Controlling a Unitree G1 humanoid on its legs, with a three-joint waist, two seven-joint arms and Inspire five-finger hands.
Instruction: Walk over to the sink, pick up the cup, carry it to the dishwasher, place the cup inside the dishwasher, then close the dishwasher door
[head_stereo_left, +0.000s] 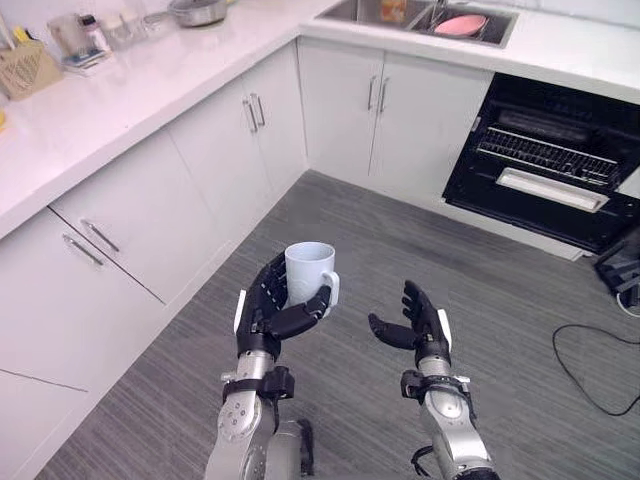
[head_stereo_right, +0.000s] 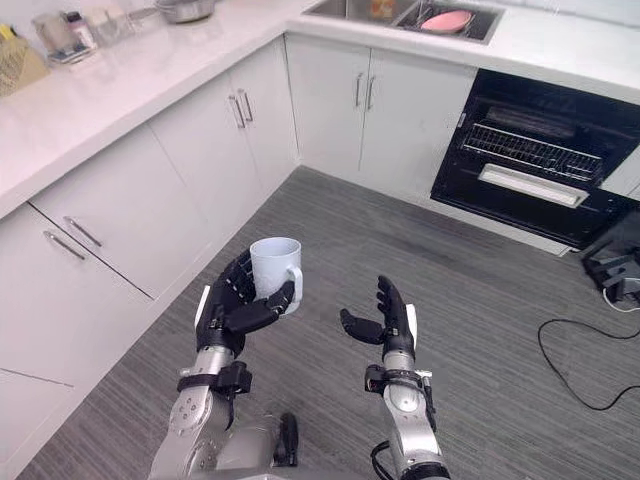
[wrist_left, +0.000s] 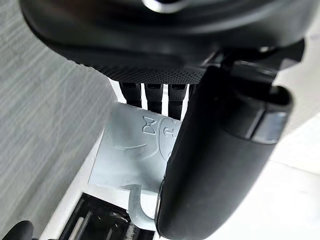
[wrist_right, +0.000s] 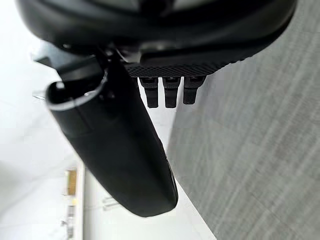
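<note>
Left eye view: the carry step is on, by the look of it. The left robot hand (head_stereo_left: 268, 305) has the white cup (head_stereo_left: 309, 268) upright over the floor (head_stereo_left: 400, 230), well apart from the open dishwasher (head_stereo_left: 530, 215). The right robot hand (head_stereo_left: 415, 322) hangs beside it, spread and empty. Right eye view: the sink (head_stereo_right: 400, 30), set in the worktop (head_stereo_right: 150, 70), holds a pink dish (head_stereo_right: 447, 20). The dishwasher's rack (head_stereo_right: 525, 150) looks bare of crockery, and the cup's inside can be made out from here. Left wrist view: fingers (wrist_left: 150, 92) and thumb (wrist_left: 215, 165) are curled round the cup's wall, with the handle (wrist_left: 136, 207) free. Right wrist view: relaxed fingers grip nothing. The next move probably calls for walking closer to the dishwasher, keeping the cup level, then lowering it into the rack.
</note>
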